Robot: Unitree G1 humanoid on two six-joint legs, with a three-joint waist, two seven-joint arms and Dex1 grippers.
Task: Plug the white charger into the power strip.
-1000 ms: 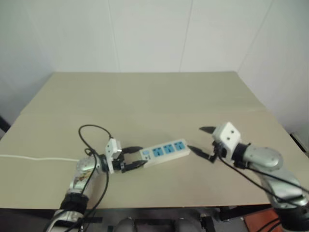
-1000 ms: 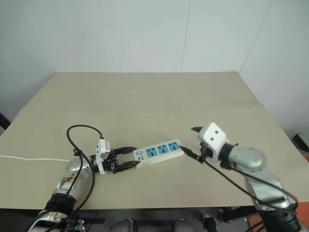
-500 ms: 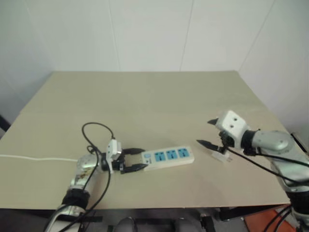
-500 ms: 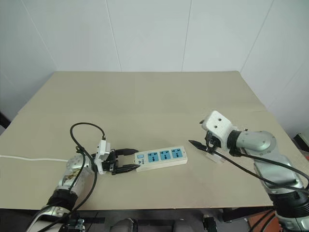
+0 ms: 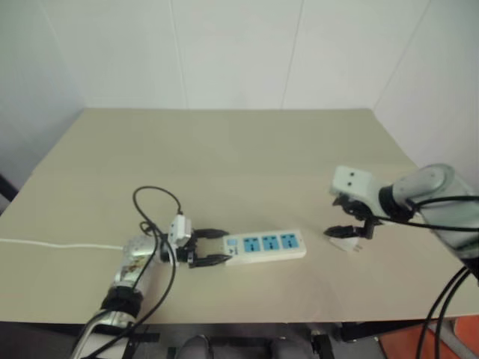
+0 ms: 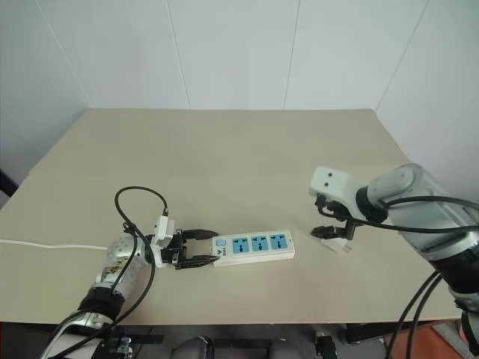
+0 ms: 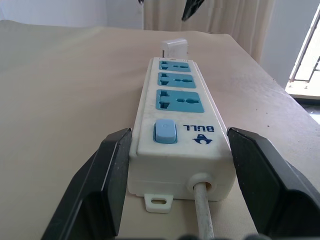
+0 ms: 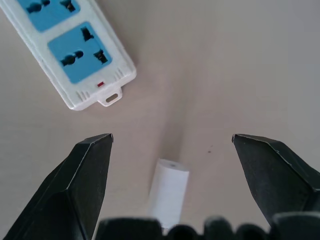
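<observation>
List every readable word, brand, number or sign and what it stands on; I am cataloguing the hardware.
"BULL", with a small logo mark beside it: on the end panel of the power strip, next to its blue switch.
No other text is readable; the white charger shows no marking.

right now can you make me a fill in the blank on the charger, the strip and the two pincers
The power strip has ___ blue sockets.
The left pincer grips the strip at its ___ end.
The white charger lies on the ___, apart from the strip.
The right pincer above the charger is ___.

Missing words: three; cord; table; open
</observation>
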